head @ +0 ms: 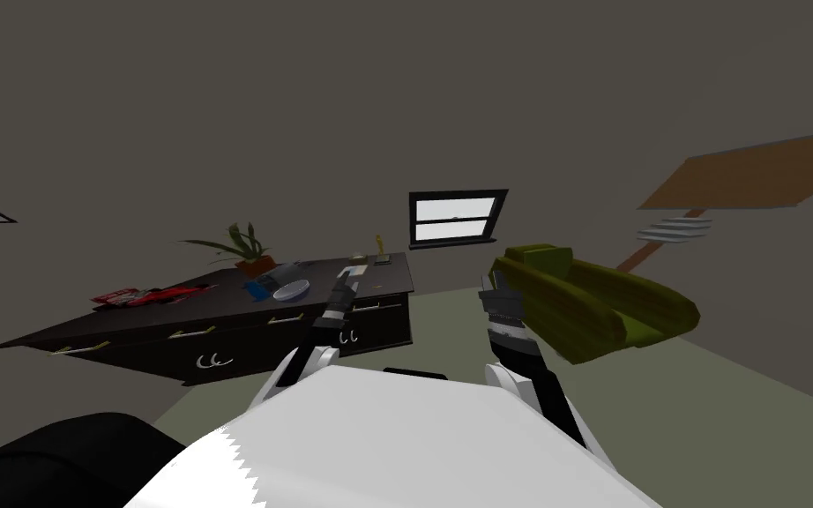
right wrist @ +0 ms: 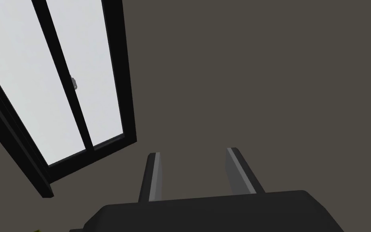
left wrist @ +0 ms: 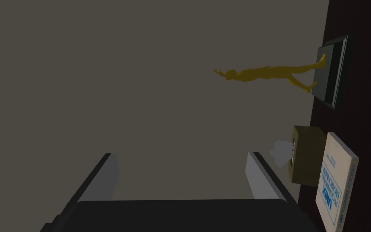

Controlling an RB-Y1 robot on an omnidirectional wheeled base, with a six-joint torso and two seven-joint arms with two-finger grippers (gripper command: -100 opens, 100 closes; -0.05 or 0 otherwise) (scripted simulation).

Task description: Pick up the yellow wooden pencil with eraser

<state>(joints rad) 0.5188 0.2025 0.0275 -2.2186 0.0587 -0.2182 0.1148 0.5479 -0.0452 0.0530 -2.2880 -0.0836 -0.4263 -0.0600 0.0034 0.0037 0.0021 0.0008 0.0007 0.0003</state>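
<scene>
Dark grey walls close round a dark table with drawers, ahead on my left, and a green armchair stands on my right. On the table are a potted plant, a red heap and a grey bowl. Toward the far end are a gold figurine on a dark square base, a tan tissue box and a white book with blue lettering just beside the box. The left pincer hovers over that end of the table, wide, with nothing between its fingers. The right pincer is raised in front of the armchair, its fingers apart at a narrower gap, holding nothing. Which of the small things on the table is the pencil I cannot tell.
</scene>
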